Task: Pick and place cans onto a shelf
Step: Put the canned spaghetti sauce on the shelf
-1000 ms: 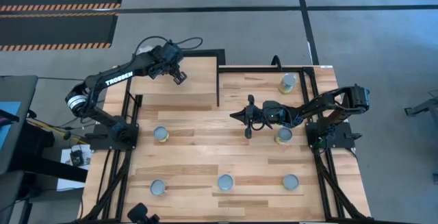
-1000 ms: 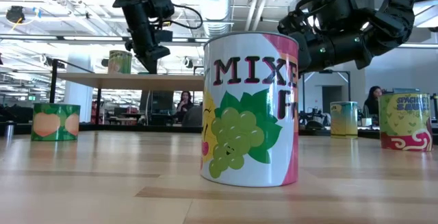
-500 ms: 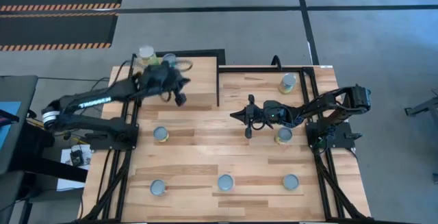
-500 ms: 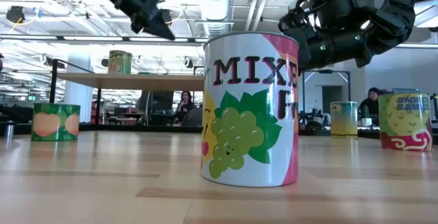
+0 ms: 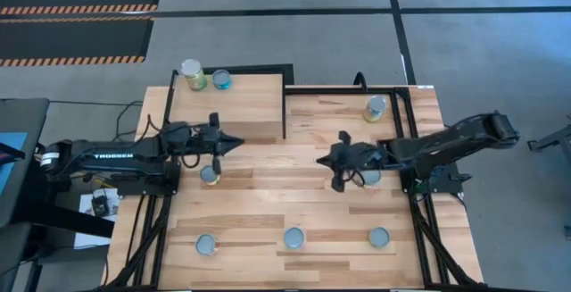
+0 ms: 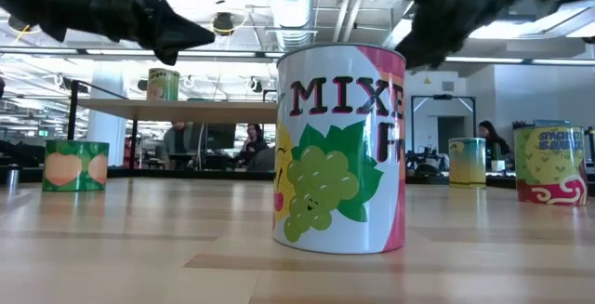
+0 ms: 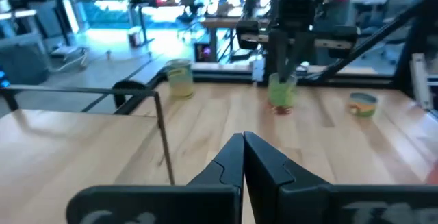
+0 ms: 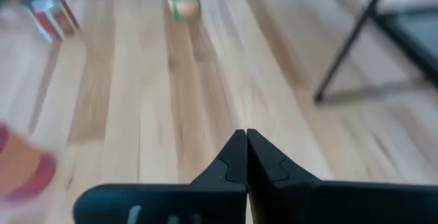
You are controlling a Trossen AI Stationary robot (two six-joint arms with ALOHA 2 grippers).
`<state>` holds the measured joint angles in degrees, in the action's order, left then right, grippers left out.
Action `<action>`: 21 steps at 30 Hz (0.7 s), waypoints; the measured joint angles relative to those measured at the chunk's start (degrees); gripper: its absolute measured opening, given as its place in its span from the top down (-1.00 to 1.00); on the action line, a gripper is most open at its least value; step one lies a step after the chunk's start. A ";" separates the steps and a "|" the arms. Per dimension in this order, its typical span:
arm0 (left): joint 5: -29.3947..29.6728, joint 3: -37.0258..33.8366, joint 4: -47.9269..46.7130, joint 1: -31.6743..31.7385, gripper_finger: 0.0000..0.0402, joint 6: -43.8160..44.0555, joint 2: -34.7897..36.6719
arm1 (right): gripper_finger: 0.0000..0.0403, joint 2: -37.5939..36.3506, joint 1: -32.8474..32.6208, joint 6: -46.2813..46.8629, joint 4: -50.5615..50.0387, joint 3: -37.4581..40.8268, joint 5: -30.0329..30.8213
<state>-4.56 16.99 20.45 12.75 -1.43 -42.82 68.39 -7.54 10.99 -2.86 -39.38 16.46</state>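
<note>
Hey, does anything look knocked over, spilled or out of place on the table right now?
Nothing stands out. Two cans stand upright at the far edge of the shelf; the other cans on the table are upright too. Nothing is spilled or tipped.

Two dark jointed arms — white TROSSEN lettering on left arm [image 5: 111, 156]; black pointed fingers [image 7: 263, 162].

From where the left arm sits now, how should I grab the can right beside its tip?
Grip that can by its round side wall, coming straight down from above. It stands upright on the table with bare planks around it, so fingers fit either side. The left hand is shut; open it first.
</note>
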 joint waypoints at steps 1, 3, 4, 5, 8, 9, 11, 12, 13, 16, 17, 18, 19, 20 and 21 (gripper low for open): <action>-0.18 -0.69 0.90 0.00 1.00 0.02 0.37 | 0.94 -0.45 -1.45 2.34 -6.38 -2.38 1.32; -0.19 -1.60 0.78 0.00 1.00 0.02 1.15 | 0.94 -0.66 -3.92 7.23 -17.63 -7.17 3.01; -0.22 -1.87 0.98 0.00 1.00 0.02 1.26 | 0.93 -0.66 -5.06 9.98 -22.64 -9.15 3.38; -0.25 -2.26 1.48 0.00 1.00 -0.02 1.40 | 0.92 -0.63 -5.98 12.97 -27.24 -10.81 3.42; -1.33 -4.50 4.69 0.00 1.00 -0.71 1.41 | 0.85 -0.62 -8.46 21.69 -36.23 -13.66 3.27; -1.76 -5.51 6.32 0.00 1.00 -0.77 1.39 | 0.81 -0.62 -9.32 24.19 -38.14 -14.00 3.24; -2.78 -7.39 10.13 0.00 1.00 -0.83 1.37 | 0.72 -0.58 -11.05 29.25 -41.97 -14.34 3.00; -3.07 -8.33 11.98 0.00 1.00 -0.79 1.37 | 0.68 -0.57 -11.86 31.89 -44.00 -14.51 2.83; -3.21 -9.18 13.43 0.00 1.00 -0.46 1.39 | 0.63 -0.58 -12.62 34.53 -45.92 -14.66 2.51; -3.25 -10.77 15.97 0.02 1.00 0.41 1.38 | 0.49 -0.26 -14.41 42.32 -51.28 -14.68 0.65; -3.23 -11.22 16.70 0.02 1.00 0.45 1.39 | 0.44 0.31 -14.88 44.50 -52.67 -14.68 0.25; -3.23 -11.62 16.96 0.02 1.00 0.43 1.39 | 0.39 0.83 -15.24 46.44 -54.02 -14.68 -0.09; -3.15 -11.90 16.65 0.02 1.00 0.42 1.39 | 0.35 1.32 -15.60 47.98 -55.20 -14.62 -0.17; -3.05 -12.11 16.51 0.01 1.00 0.43 1.36 | 0.30 1.91 -15.95 49.16 -56.23 -14.66 -0.61; -2.85 -12.36 16.57 0.02 1.00 0.52 1.37 | 0.26 2.70 -16.14 49.85 -57.08 -14.68 -1.18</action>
<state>-7.41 4.62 37.02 12.78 -0.91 -41.45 71.08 -23.67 60.85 -59.94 -54.06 15.28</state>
